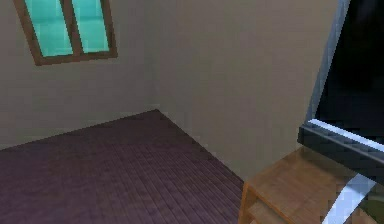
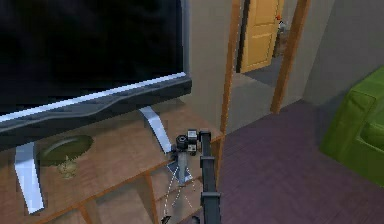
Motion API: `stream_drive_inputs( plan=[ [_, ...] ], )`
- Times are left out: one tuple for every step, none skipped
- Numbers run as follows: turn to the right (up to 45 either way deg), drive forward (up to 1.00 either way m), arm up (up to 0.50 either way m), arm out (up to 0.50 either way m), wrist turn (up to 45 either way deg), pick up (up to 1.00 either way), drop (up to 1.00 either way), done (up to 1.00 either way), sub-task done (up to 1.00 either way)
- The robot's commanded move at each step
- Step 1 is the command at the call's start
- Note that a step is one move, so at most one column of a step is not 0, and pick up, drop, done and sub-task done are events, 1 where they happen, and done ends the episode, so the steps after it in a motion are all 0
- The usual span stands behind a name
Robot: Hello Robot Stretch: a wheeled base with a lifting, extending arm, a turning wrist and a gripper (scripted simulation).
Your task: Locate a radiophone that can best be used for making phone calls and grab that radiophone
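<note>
The dark arm bar (image 2: 208, 185) rises from the bottom edge of the arm side view, just right of the middle. At its far end are the white marker squares, and the gripper (image 2: 176, 176) lies left of them, in front of the wooden TV stand's (image 2: 120, 165) right end. I cannot tell whether it holds anything. A low olive-brown, dish-like thing (image 2: 64, 150) lies on the stand under the television (image 2: 90, 50); its kind is unclear.
The television stands on silver legs (image 2: 155, 128). The forward view has a teal window (image 1: 70, 28), purple floor (image 1: 100, 170) and the stand's corner (image 1: 300, 190). Right of the stand are a wooden doorway (image 2: 232, 70), a yellow door (image 2: 262, 30) and a green sofa (image 2: 360, 125).
</note>
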Motion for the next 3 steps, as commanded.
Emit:
stream_drive_inputs(
  plan=[
    [0.0, 0.00, 0.00, 0.00, 45.0, 0.00, 0.00, 0.00, 0.00],
    [0.0, 0.00, 0.00, 0.00, 45.0, 0.00, 0.00, 0.00, 0.00],
    [0.0, 0.00, 0.00, 0.00, 45.0, 0.00, 0.00, 0.00, 0.00]
  ],
)
